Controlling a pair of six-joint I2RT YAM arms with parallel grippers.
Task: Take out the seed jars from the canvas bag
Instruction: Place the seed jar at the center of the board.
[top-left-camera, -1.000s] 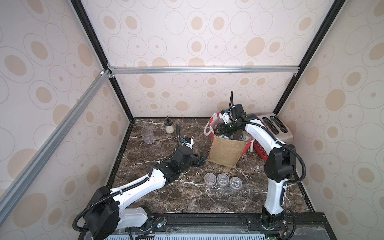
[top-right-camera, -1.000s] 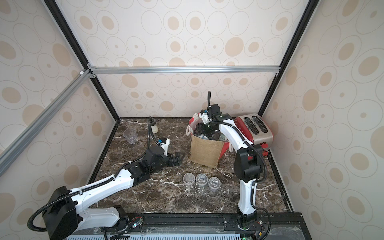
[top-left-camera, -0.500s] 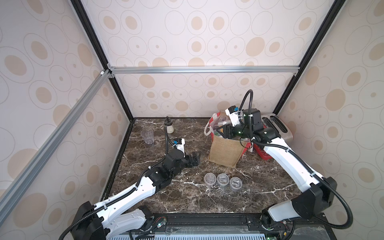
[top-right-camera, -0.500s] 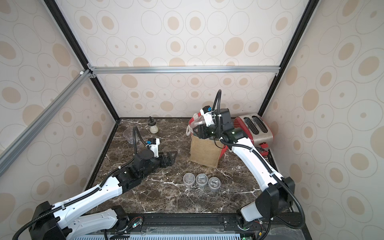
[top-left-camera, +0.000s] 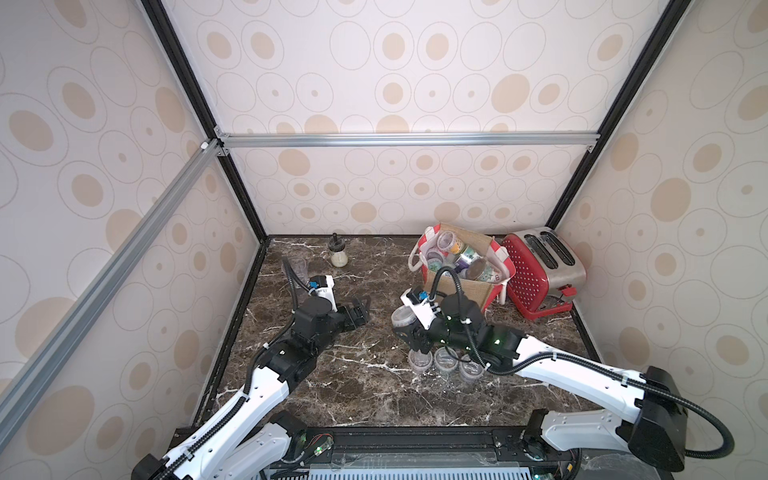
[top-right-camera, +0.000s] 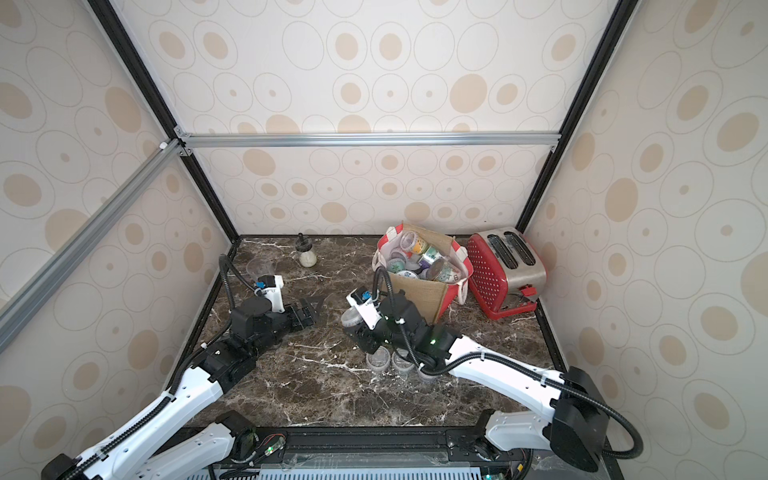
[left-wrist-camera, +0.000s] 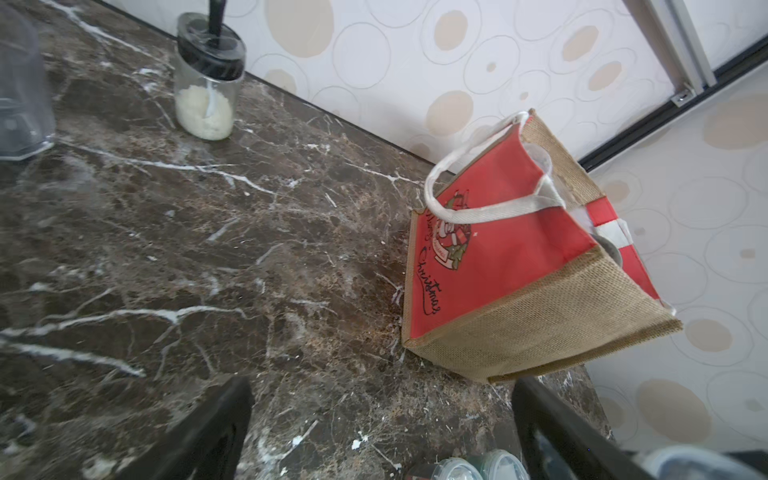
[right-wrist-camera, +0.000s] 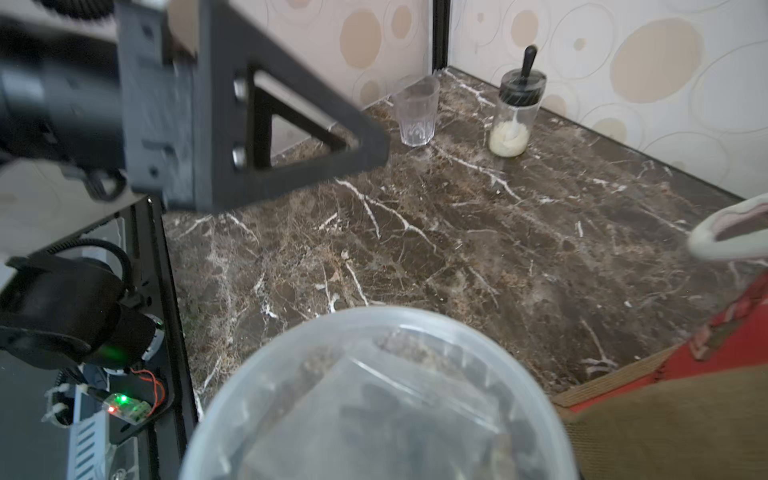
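Note:
The canvas bag (top-left-camera: 465, 286) stands at the back right, tan with red side panels (left-wrist-camera: 498, 249). Several seed jars (top-left-camera: 457, 257) still lie inside it. My right gripper (top-left-camera: 406, 328) hangs in front of the bag, shut on a short clear-lidded seed jar (top-left-camera: 400, 316). That jar (right-wrist-camera: 378, 399) fills the near part of the right wrist view and hides the fingers. Three seed jars (top-left-camera: 445, 360) stand in a row on the marble just below and in front of it. My left gripper (top-left-camera: 361, 309) is open and empty over the marble left of the bag, its fingers (left-wrist-camera: 208, 432) wide apart.
A red dotted toaster (top-left-camera: 540, 274) stands against the right wall beside the bag. A glass shaker with a black knob (top-left-camera: 338, 254) and a clear tumbler (top-left-camera: 298, 266) stand at the back left. The left arm's body reaches in from the front left.
My right arm has come out of the bag and swung forward and left with a jar in its jaws. The left arm has drawn back slightly, still open.

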